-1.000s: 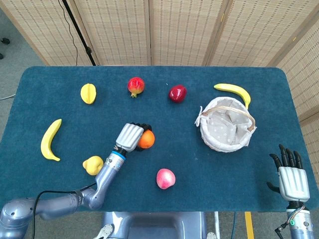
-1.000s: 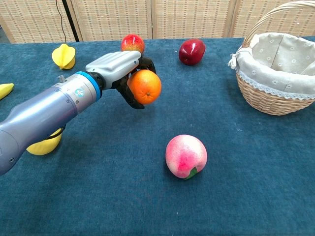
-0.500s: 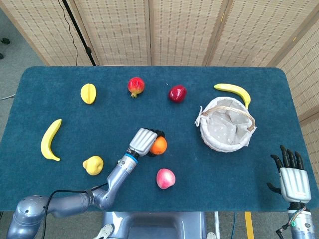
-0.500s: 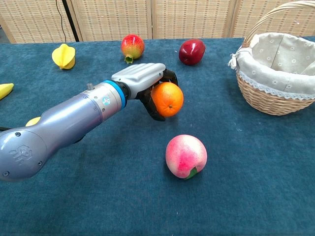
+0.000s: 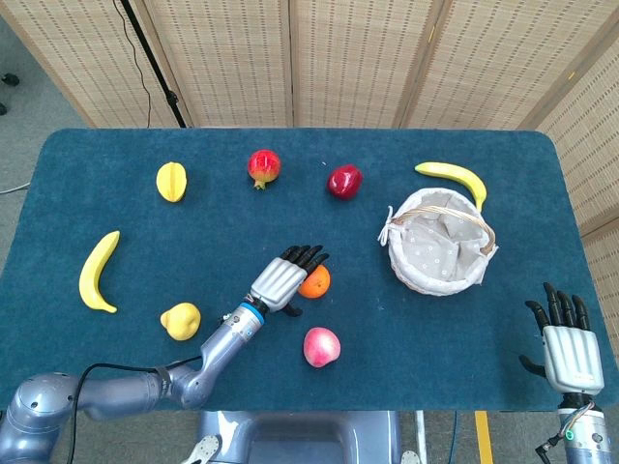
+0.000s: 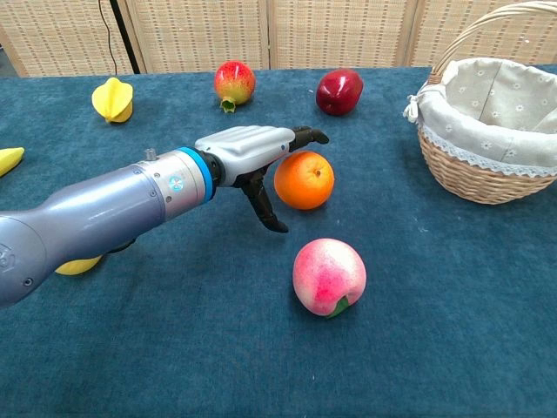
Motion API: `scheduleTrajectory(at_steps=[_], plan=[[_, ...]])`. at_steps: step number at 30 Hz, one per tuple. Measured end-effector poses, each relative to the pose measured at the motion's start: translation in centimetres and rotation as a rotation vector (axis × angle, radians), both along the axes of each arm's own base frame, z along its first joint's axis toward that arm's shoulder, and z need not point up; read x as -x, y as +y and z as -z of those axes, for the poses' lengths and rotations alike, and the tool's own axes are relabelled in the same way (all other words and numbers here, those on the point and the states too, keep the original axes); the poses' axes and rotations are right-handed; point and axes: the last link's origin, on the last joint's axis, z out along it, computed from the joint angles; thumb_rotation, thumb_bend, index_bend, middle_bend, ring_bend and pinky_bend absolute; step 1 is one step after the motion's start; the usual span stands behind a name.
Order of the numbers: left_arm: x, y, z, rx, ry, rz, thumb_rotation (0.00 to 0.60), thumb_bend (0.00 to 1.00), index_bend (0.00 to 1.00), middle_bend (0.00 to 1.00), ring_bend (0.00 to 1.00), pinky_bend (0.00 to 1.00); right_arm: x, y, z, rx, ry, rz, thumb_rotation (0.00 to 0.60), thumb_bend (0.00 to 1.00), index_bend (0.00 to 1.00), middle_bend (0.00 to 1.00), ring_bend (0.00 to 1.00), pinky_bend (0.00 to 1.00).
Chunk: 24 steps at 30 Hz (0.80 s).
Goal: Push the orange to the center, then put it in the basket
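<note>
The orange (image 5: 316,281) (image 6: 304,180) rests on the blue table near its middle, left of the lined wicker basket (image 5: 437,282) (image 6: 477,179). My left hand (image 5: 284,280) (image 6: 252,152) lies against the orange's left side with its fingers stretched out over the fruit's top edge and its thumb hanging down beside it, holding nothing. My right hand (image 5: 564,346) hovers off the table's front right corner, fingers apart and empty; only the head view shows it.
A pink peach (image 5: 321,346) (image 6: 328,276) lies just in front of the orange. A red apple (image 5: 343,181), a pomegranate (image 5: 263,166) and a starfruit (image 5: 171,181) line the back. A banana (image 5: 455,177) lies behind the basket, another banana (image 5: 100,271) and a lemon (image 5: 181,320) at left.
My left hand carried the orange rightward toward the table's middle, then its fingers straightened and let go. The orange now sits on the table. The right hand stayed put.
</note>
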Motion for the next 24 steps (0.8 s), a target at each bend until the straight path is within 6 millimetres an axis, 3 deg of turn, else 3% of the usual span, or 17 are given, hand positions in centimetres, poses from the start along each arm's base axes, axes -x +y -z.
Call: scheduleTrajectory(at_steps=[8,15,20,24], plan=[[-0.6,-0.3,-1.9,-0.014,-0.029,0.008,0.600,0.00,0.01,0.00,0.00,0.08,0.2,-0.2,-0.1,0.005,0.000,0.005,0.600,0.00,0.22,0.02,0.02,0.01],[-1.1,-1.5,-6.2,-0.080,-0.060,0.032,0.600,0.00,0.00,0.00,0.00,0.08,0.4,-0.6,0.1,-0.003,-0.007,0.009,0.600,0.00,0.22,0.02,0.02,0.01],[0.4,-1.9,-10.0,-0.172,-0.049,0.000,0.600,0.00,0.00,0.00,0.00,0.08,0.4,-0.9,0.3,-0.007,-0.016,0.005,0.600,0.00,0.22,0.02,0.02,0.01],[2.9,-2.2,-12.6,-0.237,-0.012,-0.051,0.600,0.00,0.00,0.00,0.00,0.08,0.2,-1.3,0.4,-0.011,-0.019,-0.010,0.600,0.00,0.22,0.02,0.02,0.01]])
